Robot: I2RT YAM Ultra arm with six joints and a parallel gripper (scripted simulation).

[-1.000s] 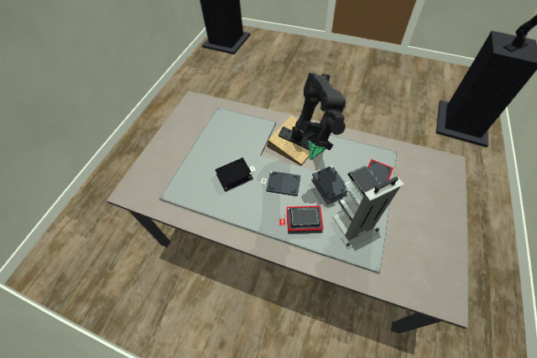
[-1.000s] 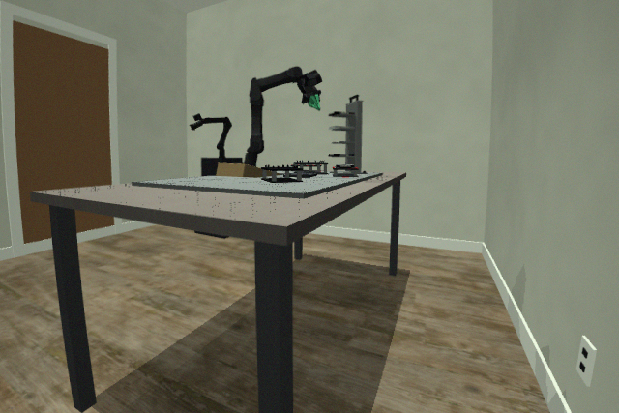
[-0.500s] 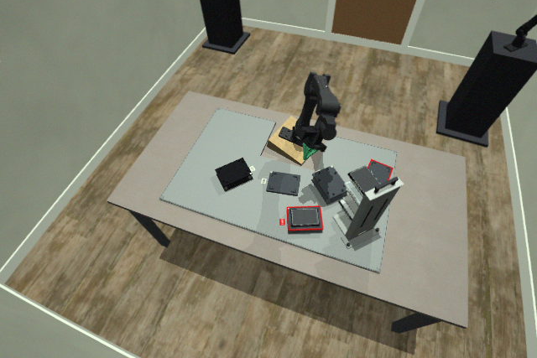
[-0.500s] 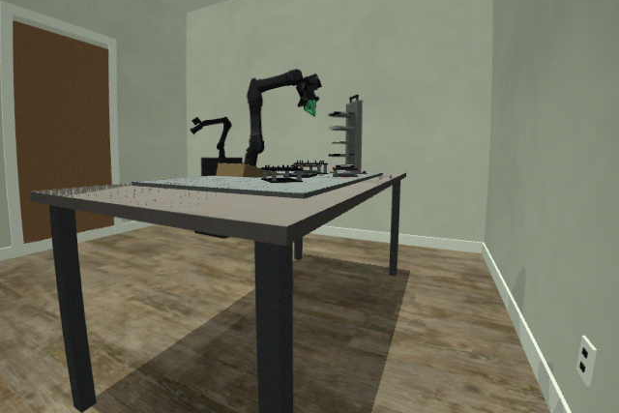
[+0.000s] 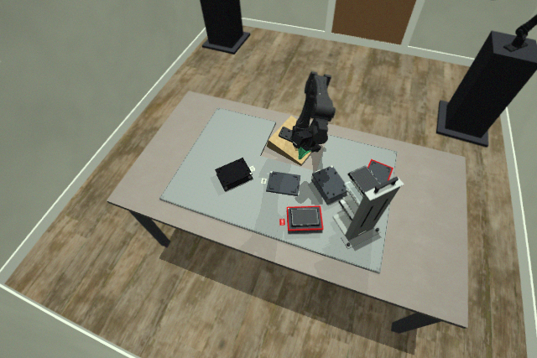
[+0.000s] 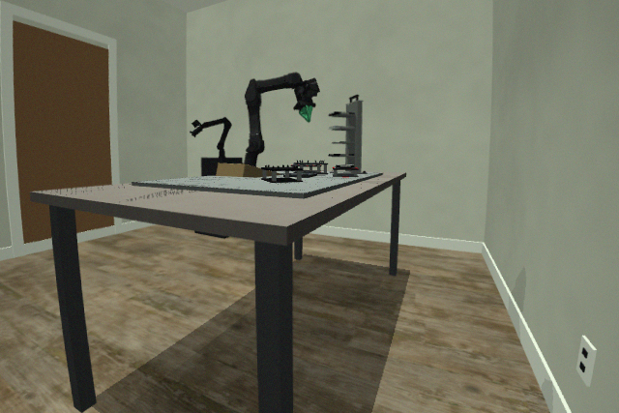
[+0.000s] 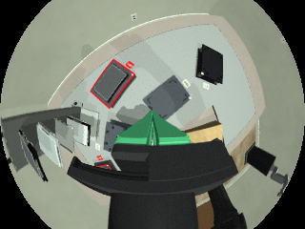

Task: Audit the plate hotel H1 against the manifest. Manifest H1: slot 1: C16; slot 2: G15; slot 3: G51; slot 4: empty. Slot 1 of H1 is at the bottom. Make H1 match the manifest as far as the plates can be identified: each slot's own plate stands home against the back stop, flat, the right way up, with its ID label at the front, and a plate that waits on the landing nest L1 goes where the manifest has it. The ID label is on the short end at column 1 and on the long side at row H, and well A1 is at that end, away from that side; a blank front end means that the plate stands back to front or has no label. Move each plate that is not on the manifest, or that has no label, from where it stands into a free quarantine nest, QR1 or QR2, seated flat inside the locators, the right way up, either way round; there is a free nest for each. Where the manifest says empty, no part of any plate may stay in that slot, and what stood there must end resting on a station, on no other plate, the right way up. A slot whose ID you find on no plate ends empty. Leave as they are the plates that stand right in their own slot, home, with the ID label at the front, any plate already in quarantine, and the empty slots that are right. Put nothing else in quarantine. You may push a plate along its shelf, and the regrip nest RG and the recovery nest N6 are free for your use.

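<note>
Standing at the right end of the grey mat, the shelf tower carries plates on its shelves, one dark plate on top. A red-framed tray sits just beside it. High above the surface, the green claw hangs pinched shut, gripping nothing.

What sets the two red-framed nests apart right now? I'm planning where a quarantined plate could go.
The red-framed nest near the table's front edge lies fully in view, with a grey plate seated inside its frame and a small red tag beside it. The red-framed nest behind the plate hotel is half hidden by the tower, so whether it holds a plate cannot be told. Both lie flat on the grey mat.
</note>
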